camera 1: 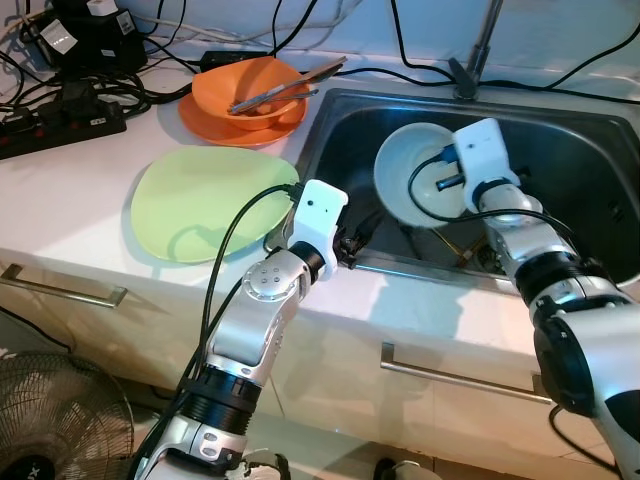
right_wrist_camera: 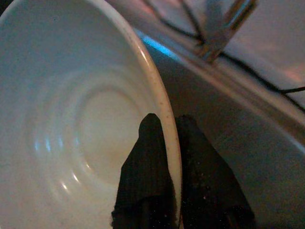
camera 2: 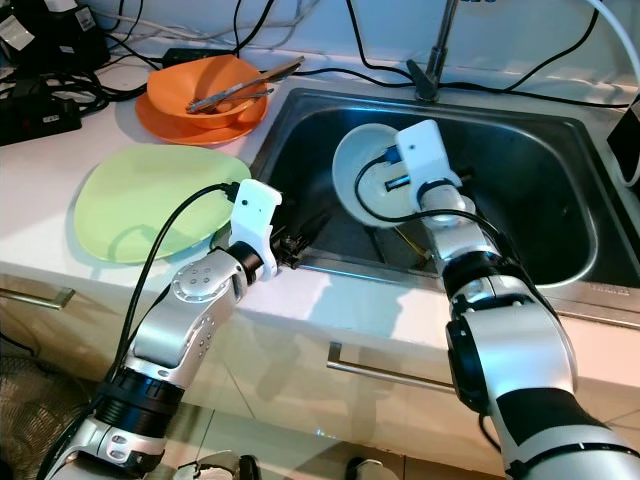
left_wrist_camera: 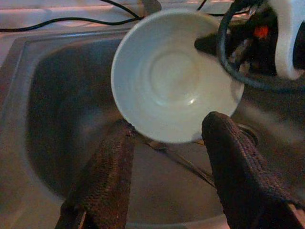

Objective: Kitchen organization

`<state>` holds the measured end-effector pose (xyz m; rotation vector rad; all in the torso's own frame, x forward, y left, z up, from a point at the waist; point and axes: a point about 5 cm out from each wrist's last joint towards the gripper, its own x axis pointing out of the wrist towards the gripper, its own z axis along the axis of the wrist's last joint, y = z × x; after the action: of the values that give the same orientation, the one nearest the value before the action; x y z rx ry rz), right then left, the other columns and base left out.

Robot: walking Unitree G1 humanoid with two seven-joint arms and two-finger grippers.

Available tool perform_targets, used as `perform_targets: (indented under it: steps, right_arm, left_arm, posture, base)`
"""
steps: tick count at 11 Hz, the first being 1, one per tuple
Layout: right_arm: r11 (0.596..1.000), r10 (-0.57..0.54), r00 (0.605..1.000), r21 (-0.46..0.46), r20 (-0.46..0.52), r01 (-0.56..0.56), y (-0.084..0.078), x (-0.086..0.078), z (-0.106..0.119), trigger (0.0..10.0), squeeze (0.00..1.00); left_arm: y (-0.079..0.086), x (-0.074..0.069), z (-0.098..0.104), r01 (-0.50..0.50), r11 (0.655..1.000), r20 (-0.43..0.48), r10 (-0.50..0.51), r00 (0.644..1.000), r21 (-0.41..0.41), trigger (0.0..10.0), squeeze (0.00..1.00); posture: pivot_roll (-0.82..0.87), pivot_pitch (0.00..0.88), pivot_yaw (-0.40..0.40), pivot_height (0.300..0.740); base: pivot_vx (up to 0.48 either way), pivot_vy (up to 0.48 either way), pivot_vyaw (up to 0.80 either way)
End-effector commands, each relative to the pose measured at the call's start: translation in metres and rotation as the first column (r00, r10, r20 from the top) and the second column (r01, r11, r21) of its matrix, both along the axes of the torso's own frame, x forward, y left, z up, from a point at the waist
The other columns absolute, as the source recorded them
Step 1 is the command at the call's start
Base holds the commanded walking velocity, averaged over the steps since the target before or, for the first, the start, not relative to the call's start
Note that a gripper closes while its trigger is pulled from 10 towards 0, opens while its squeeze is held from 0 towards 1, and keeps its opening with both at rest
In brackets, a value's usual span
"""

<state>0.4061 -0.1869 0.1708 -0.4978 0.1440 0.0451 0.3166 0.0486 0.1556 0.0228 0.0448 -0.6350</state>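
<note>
right gripper (right_wrist_camera: 164, 143): fingers pinch the rim of the white bowl (camera 1: 425, 175), one finger inside, one outside; wall clamped between them.
white bowl: lifted and tilted over the steel sink (camera 1: 570, 170), open side turned toward the robot, bottom clear of the basin floor.
bowl look: plain pale glaze, faint concentric rings around a flat centre, a few light glints; inside reads clean.
left gripper (left_wrist_camera: 167, 162): fingers spread apart, holding nothing, at the sink's near edge just below the bowl.
left wrist view extra: bowl face-on, plus thin utensil-like pieces (left_wrist_camera: 183, 160) lying on the basin floor under it and part of the drain; too blurred to say what they are.
right wrist view extra: exact grip on the rim, and the faucet base (right_wrist_camera: 224, 28) with a black cable behind the sink.
head views extra: light green plate (camera 1: 210, 200) on the white counter (camera 1: 70, 215) left of the sink; behind it an orange bowl (camera 1: 250, 90) stacked on an orange plate (camera 1: 205, 125), utensils (camera 1: 285, 90) resting across the bowl.
counter back-left: power strip (camera 1: 60, 125) and tangled black cables.
below counter: drawer fronts with metal handles; a fan (camera 1: 60, 420) on the floor to the left.
</note>
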Motion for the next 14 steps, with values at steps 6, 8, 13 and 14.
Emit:
perform_targets:
  steps: [6, 8, 13, 14]
  right_arm:
    - [0.991, 0.107, 0.986, -0.07, -0.129, -0.117, 0.021, -0.001, -0.012, 10.0, 1.0]
    - [0.99, 0.116, 0.983, -0.07, -0.14, -0.126, 0.023, -0.002, -0.014, 10.0, 0.97]
    - [0.987, 0.105, 0.989, 0.112, 0.107, -0.117, 0.023, 0.009, 0.03, 10.0, 0.0]
    - [0.977, 0.113, 0.978, 0.16, 0.177, -0.142, 0.024, 0.01, 0.042, 10.0, 0.0]
  left_arm:
    - [0.008, -0.004, -0.018, -0.026, 0.998, -0.098, 0.031, 0.995, 0.052, 10.0, 0.0]
    - [0.006, -0.004, -0.018, -0.026, 0.998, -0.101, 0.032, 0.994, 0.051, 10.0, 0.0]
    - [0.013, 0.001, -0.014, -0.096, 0.994, -0.031, 0.098, 0.995, 0.049, 10.0, 0.0]
    - [0.014, 0.002, -0.011, -0.12, 0.992, -0.003, 0.12, 0.993, 0.035, 10.0, 0.0]
  posture:
    - [0.17, 0.058, 0.006, 0.74]
    - [0.18, 0.061, 0.001, 0.74]
    - [0.15, 0.066, 0.004, 0.74]
    - [0.14, 0.071, 0.003, 0.74]
  base:
    - [0.0, 0.0, 0.0]
    - [0.0, 0.0, 0.0]
    - [0.0, 0.0, 0.0]
    - [0.0, 0.0, 0.0]
